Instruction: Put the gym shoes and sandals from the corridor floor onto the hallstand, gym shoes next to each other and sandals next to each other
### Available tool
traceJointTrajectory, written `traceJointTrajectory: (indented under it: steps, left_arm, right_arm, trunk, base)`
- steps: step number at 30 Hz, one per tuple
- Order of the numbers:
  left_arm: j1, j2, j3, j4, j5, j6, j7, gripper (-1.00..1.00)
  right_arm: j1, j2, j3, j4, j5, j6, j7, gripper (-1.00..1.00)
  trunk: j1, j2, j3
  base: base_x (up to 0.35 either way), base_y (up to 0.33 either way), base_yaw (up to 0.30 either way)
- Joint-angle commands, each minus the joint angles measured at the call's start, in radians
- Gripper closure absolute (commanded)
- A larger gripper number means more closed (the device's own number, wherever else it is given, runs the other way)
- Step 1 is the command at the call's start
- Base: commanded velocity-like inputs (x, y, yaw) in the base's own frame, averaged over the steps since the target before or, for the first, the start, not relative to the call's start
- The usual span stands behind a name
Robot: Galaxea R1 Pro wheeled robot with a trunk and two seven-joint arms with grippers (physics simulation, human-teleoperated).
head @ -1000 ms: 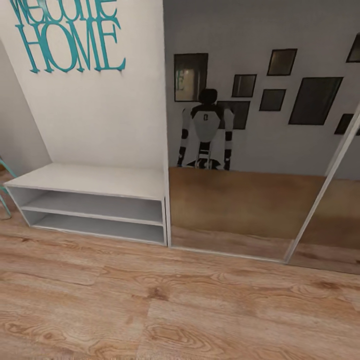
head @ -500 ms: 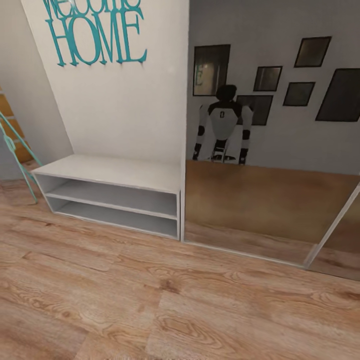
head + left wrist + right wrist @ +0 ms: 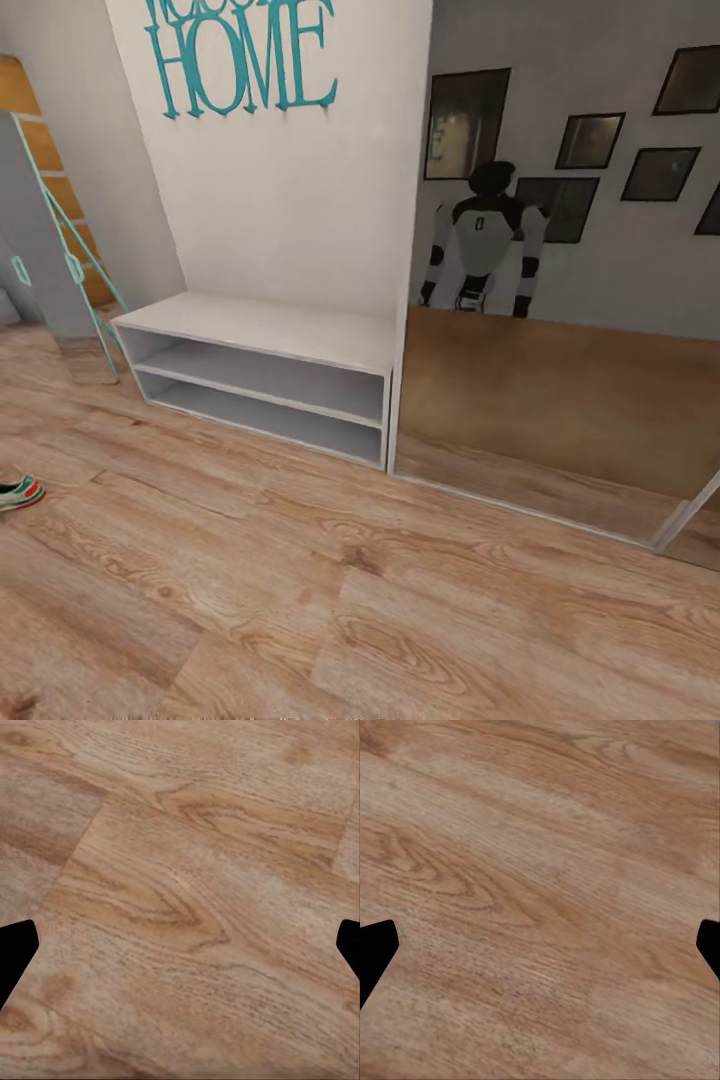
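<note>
One gym shoe [image 3: 18, 492] pokes in at the far left edge of the head view, lying on the corridor floor [image 3: 360, 600]; I see its cream side, green stripe and red-orange heel. The other gym shoe and the sandals are out of view. In the left wrist view my left gripper [image 3: 180, 945] hangs open over bare wood planks, its dark fingertips [image 3: 15, 952] far apart at the picture's edges. My right gripper [image 3: 540, 945] is open in the same way over the floor, with nothing between its fingers [image 3: 375, 949].
The hallstand, a long low white open shelving unit [image 3: 265, 335], stands against the wall under teal "HOME" letters [image 3: 250, 55]. To its right a floor-length mirror [image 3: 560, 330] reflects the robot. A grey panel with a teal frame [image 3: 55, 250] leans at the left.
The camera has swung to the left, so shelving and mirror have shifted right in the picture. The gym shoe and the teal-framed panel have come into view at the left.
</note>
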Motion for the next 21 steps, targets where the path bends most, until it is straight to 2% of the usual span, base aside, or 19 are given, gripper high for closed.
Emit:
traceJointTrajectory:
  steps: [1,16,21]
  left_arm:
    - [-0.001,0.0,0.0,0.001,0.002,-0.003,0.001,-1.0]
    - [-0.001,0.0,0.0,0.001,0.002,-0.003,0.001,-1.0]
    - [-0.001,0.0,-0.001,0.001,0.002,-0.004,0.0,-1.0]
  right_arm:
    - [0.0,0.0,0.001,0.0,0.0,-0.003,0.0,-1.0]
    - [0.0,0.0,0.001,0.0,0.0,-0.003,0.0,-1.0]
    - [0.0,0.0,0.001,0.0,0.0,-0.003,0.0,-1.0]
  trunk:
    - [0.004,-0.008,-0.005]
    - [0.061,-0.113,-0.07]
    - [0.061,-0.113,-0.076]
  base:
    - [0.0,0.0,0.215]
    - [0.0,0.0,0.215]
    - [0.0,0.0,0.215]
